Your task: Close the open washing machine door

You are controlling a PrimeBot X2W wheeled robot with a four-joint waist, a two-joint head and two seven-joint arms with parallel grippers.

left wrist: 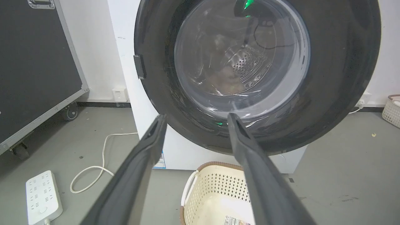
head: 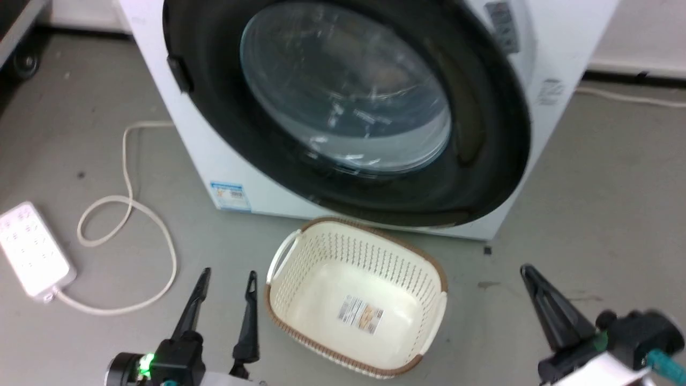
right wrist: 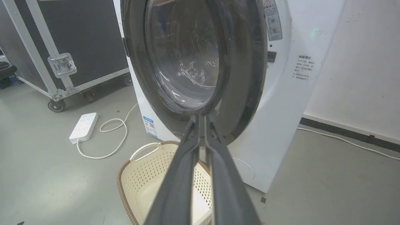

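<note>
Seen from the left wrist, the left jaws stand wide apart, their two dark fingers (left wrist: pixel 137 162) empty and pointing at the lower half of the washing machine door (head: pixel 348 96). The right jaws are closed, fingers (right wrist: pixel 184 162) pressed together with nothing between them. Their tips point at the door's lower rim without touching it.

The door, a glossy black ring around a clear bulging glass, stands ajar at the front of the white washing machine (head: pixel 230 166) and covers most of it. A gap shows at its edge on the robot's right. It has not latched. A small blue sticker (head: pixel 229 195) sits on the machine's front, below the door on the robot's left.

Just in front of the machine, under the door, a cream slotted basket (head: pixel 348 252) with a brown rim stands on the grey floor (head: pixel 589 187), empty apart from a label on its bottom. To the robot's left of the machine a white power strip (head: pixel 32 249) lies on the floor, and its pale cord (head: pixel 126 161) loops towards the machine's side.

Farther left of the machine stands a black flight case (left wrist: pixel 34 62) with metal edging, on castors (right wrist: pixel 56 105). Behind the machine is a white wall (right wrist: pixel 359 62) with a dark skirting (right wrist: pixel 343 131). To the robot's right of the machine a thin white cable (right wrist: pixel 343 139) runs along the floor near that skirting. A second pale basket (left wrist: pixel 392 111) shows at the edge of the left wrist view, well to the right of the machine.
</note>
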